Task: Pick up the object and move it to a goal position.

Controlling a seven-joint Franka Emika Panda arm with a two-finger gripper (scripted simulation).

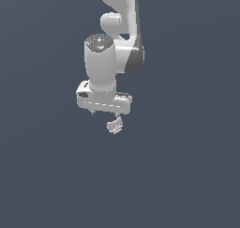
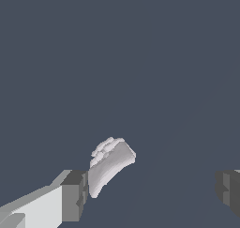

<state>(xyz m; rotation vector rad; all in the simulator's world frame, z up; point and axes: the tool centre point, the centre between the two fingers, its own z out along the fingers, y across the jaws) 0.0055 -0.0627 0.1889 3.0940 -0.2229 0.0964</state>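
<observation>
Where wrist view looks: object (image 2: 111,165) ridges.

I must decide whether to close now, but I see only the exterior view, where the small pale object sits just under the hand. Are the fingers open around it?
Observer: Yes. In the wrist view the fingers stand wide apart, and the object shows between them.
Operator: Is it in the middle of the gap?
Observer: No. It is close beside one finger, and the other finger is far from it.
Operator: Does it touch the near finger?
Observer: I cannot tell. Its lower end meets that pad's edge in the picture, with no clear gap showing.
</observation>
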